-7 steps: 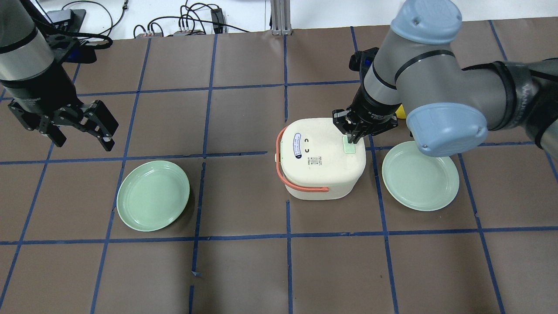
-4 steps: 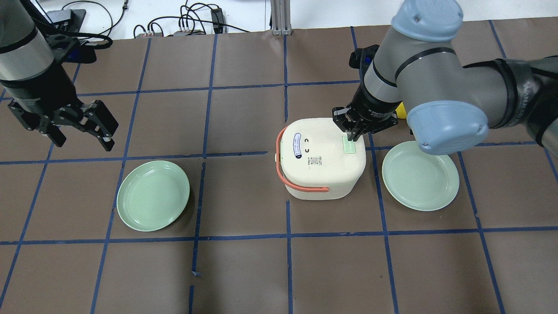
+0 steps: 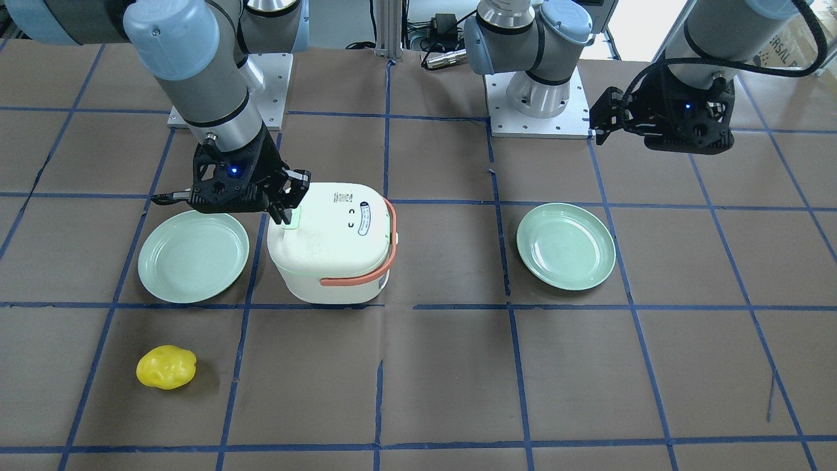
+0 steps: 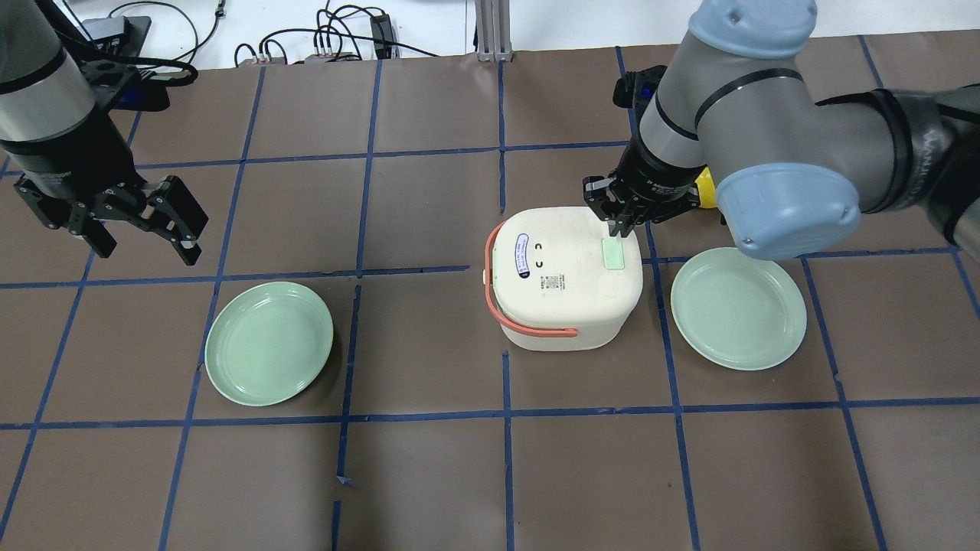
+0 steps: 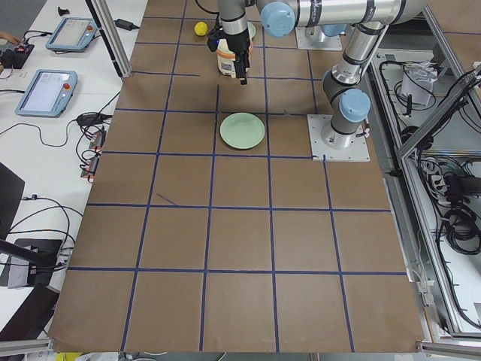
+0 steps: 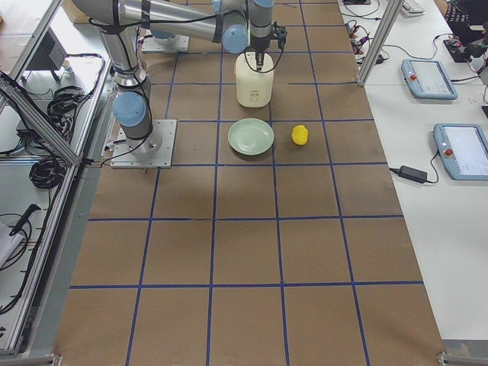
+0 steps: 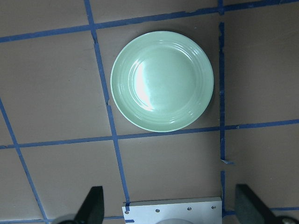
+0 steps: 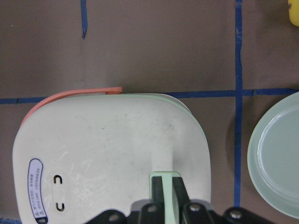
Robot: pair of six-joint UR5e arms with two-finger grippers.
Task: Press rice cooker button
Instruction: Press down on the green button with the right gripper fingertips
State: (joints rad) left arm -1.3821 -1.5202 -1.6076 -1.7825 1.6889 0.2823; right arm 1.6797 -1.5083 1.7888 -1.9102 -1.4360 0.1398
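Rice cooker point(image 4: 563, 295) on brown table point(image 4: 429, 474)

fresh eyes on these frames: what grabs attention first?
The cream rice cooker with its coral handle stands mid-table, and the right hand, fingers shut, is poised at the pale green button on its lid. Two green plates flank it, the left plate and the right plate, while the left hand hangs open over the table's left side. A lumpy yellow object lies alone beyond the right plate, toward the operators' side.
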